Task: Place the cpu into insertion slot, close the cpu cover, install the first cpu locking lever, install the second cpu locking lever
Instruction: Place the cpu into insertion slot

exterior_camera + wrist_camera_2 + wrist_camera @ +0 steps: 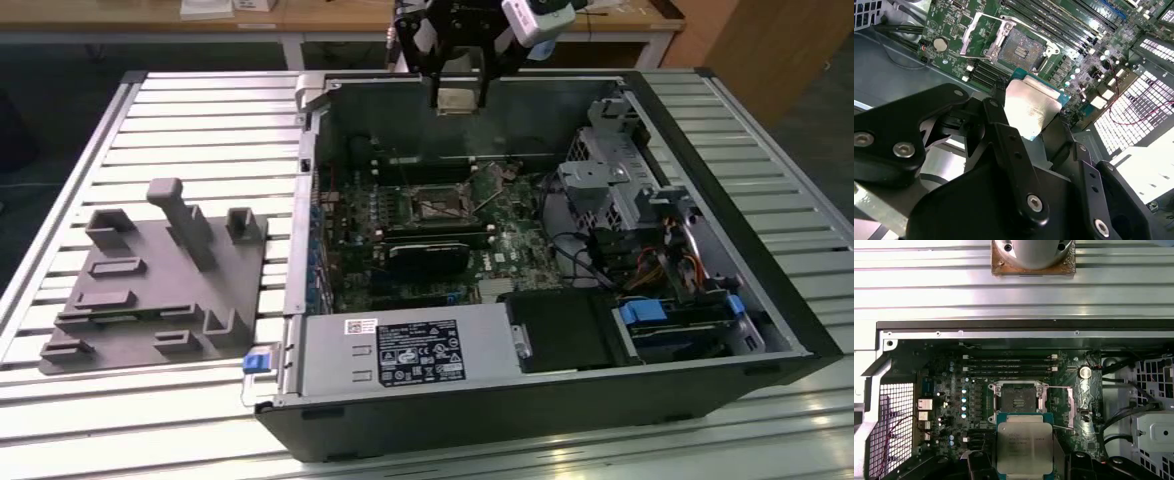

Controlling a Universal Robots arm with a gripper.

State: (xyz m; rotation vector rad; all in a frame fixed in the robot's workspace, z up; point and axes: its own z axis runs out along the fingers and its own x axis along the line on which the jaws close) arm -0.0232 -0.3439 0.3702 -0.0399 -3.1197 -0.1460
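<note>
Exterior view puts the gripper (457, 88) above the far edge of the open case (534, 420). Its jaws are closed part-way onto the chip (457, 97), pinching it by two opposite edges with the silvery top facing the first wrist camera.

The chip hangs well above the socket (1017, 401), off to one side and not yet over it.

The case holds the green board (936, 20), a power supply box (400, 350) along the near wall, and a drive bay with loose cables at the exterior view's right. The socket is empty, its dark centre and contacts bare. The cover (970, 35) is swung open beside it, so nothing sits over the opening.

My worry is the grip. Only the thin edges are held, so I judge a jolt could tilt or drop the chip onto the board. If it met the socket skewed or turned the wrong way, the bare contacts could bend. The raised cover stands close enough that a finger might catch it.
</note>
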